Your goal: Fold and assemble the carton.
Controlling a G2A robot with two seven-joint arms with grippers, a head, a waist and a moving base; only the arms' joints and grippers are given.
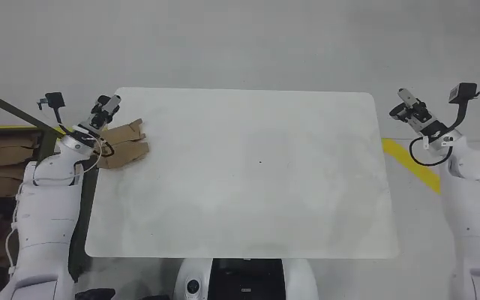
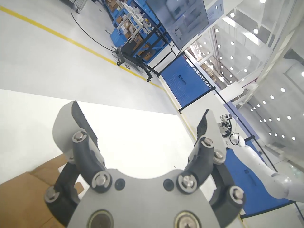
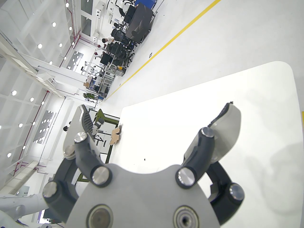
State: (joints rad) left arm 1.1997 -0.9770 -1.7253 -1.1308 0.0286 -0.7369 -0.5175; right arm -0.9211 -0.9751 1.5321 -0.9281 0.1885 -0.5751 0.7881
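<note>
A flat brown carton (image 1: 126, 142) lies at the far left edge of the white table (image 1: 247, 180), partly hanging over the side. My left gripper (image 1: 109, 106) hovers high above the carton's back end, open with nothing between its fingers; in the left wrist view the gripper (image 2: 140, 117) stands wide open with the carton (image 2: 30, 186) under its body. My right gripper (image 1: 409, 105) hangs off the table's far right corner, open and empty; in the right wrist view the gripper (image 3: 156, 117) faces across the table toward the distant carton (image 3: 116, 135).
More brown cardboard (image 1: 15, 150) is stacked off the table at the left, beside a dark green frame (image 1: 30, 120). A yellow floor line (image 1: 409, 161) runs past the table's right edge. The table top between the arms is bare white.
</note>
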